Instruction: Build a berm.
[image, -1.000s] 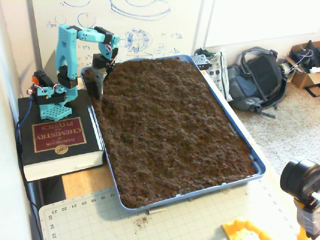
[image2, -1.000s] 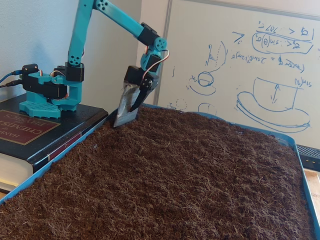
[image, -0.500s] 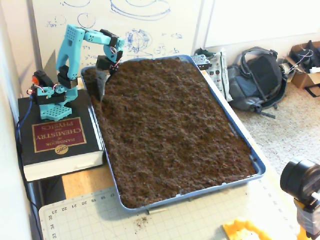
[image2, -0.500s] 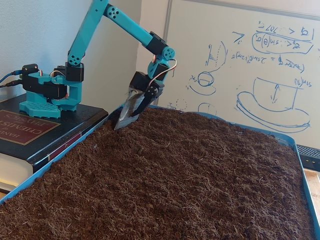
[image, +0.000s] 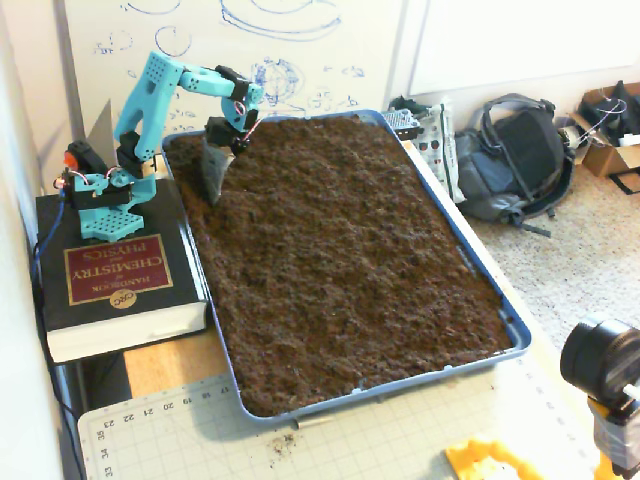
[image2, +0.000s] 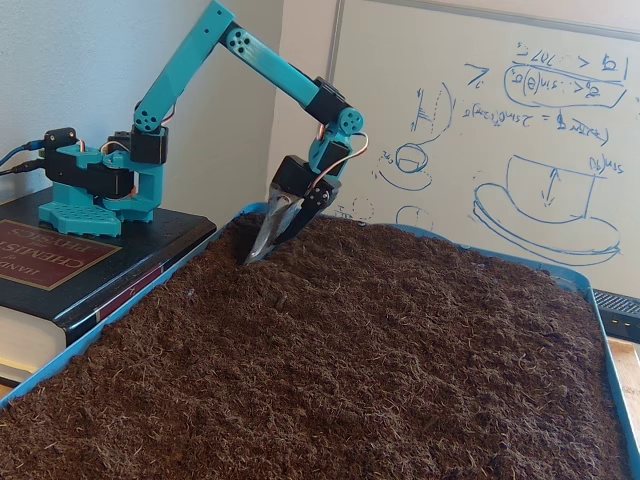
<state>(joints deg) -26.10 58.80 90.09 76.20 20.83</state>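
A blue tray (image: 487, 280) is filled with loose dark-brown soil (image: 340, 240) that looks rough but roughly level in both fixed views. No berm stands out as a raised ridge. The teal arm reaches over the tray's far left corner. Its gripper (image: 211, 188) is a grey blade-like finger with a black finger pressed against it, pointing down. Seen from the low side, the gripper (image2: 258, 255) is shut with nothing held, and its tip touches the soil (image2: 380, 340) close to the tray's left rim (image2: 100, 335).
The arm's base (image: 100, 190) stands on a thick black book (image: 110, 275) left of the tray. A whiteboard (image2: 500, 130) backs the tray. A backpack (image: 515, 160) lies on the floor to the right. A cutting mat (image: 350, 440) and a camera (image: 605, 365) sit near the front.
The arm has stretched out and the gripper has shifted away from the tray's left rim toward the middle of the far end. Its blade tip stays at the soil surface.
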